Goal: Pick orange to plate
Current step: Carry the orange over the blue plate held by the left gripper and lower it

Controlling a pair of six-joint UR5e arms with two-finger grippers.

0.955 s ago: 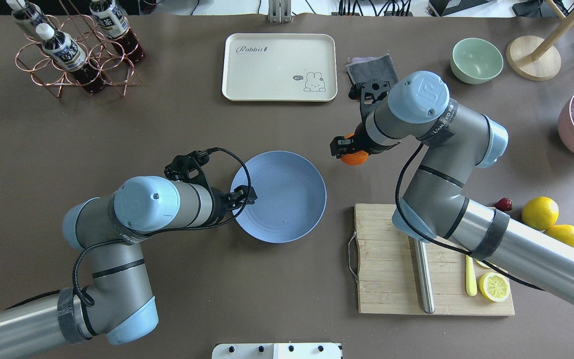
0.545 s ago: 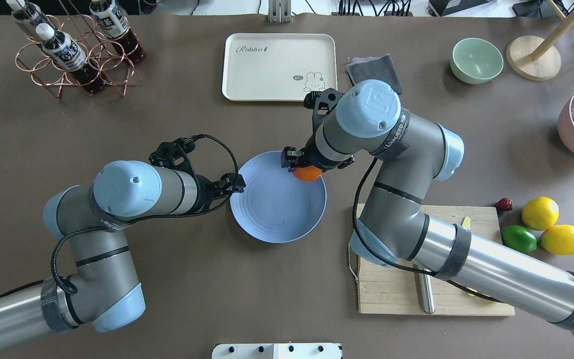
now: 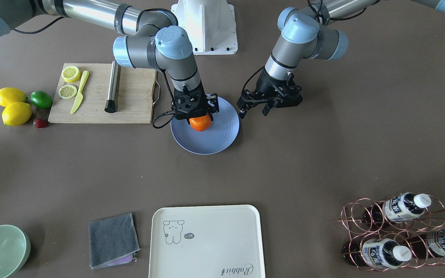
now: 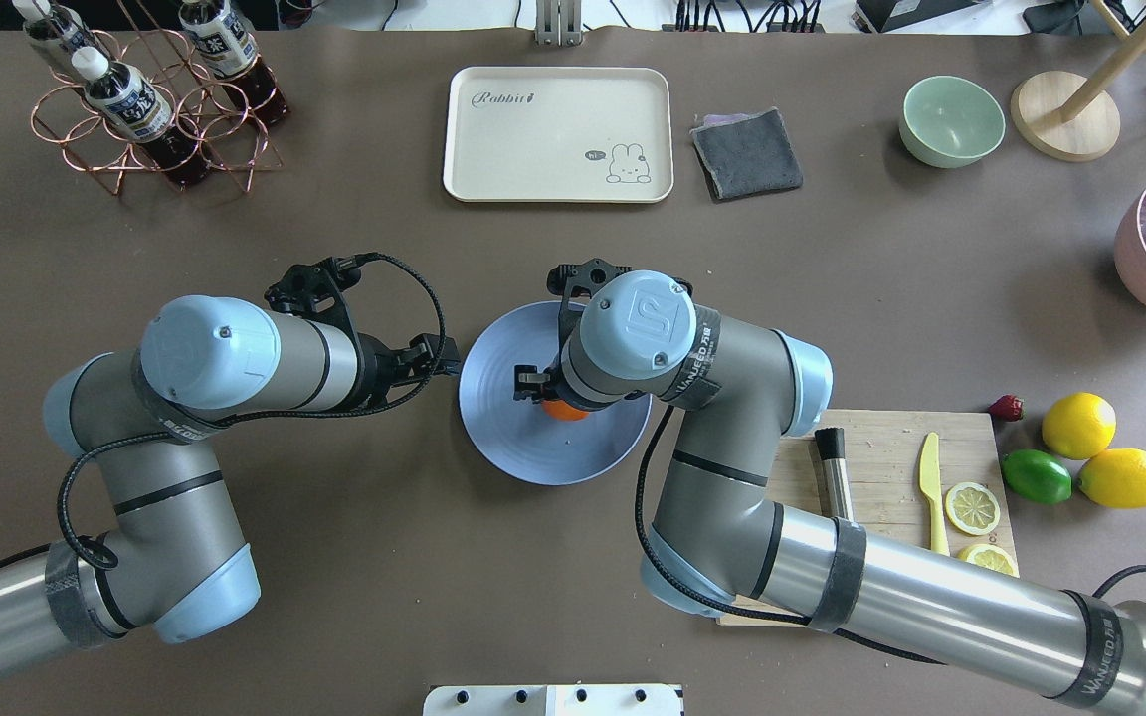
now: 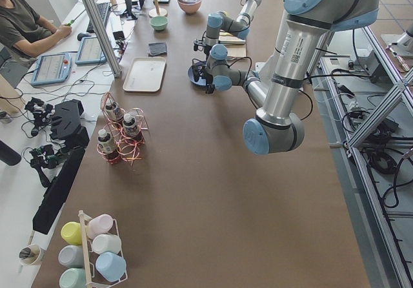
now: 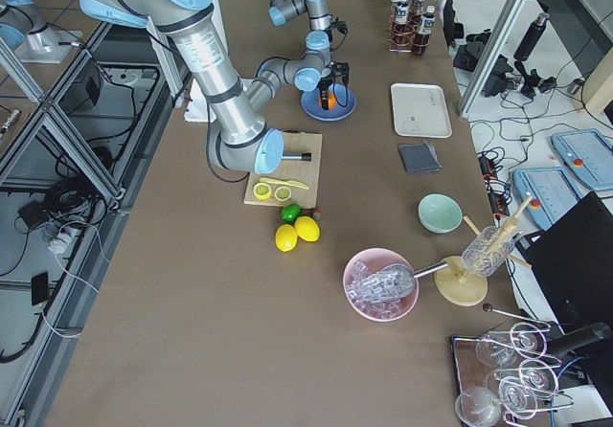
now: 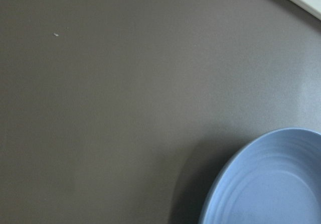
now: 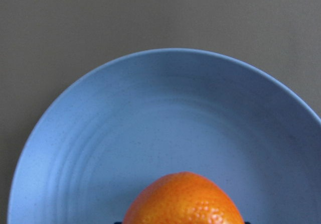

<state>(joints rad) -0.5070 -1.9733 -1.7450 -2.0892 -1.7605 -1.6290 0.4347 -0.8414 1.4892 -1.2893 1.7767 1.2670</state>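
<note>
The right gripper (image 3: 199, 117) clamps the orange (image 3: 200, 123), fruit just below its wrist, over the middle of the blue plate (image 3: 224, 138). The left gripper (image 3: 253, 109): open, empty, beside the rim.

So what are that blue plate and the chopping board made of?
The plate looks like matte plastic or melamine: even blue with fine dark specks and moulded rings, no glassy shine; ceramic isn't ruled out. The chopping board looks like bamboo or wood: tan strips with grain lines, dull finish.
</note>
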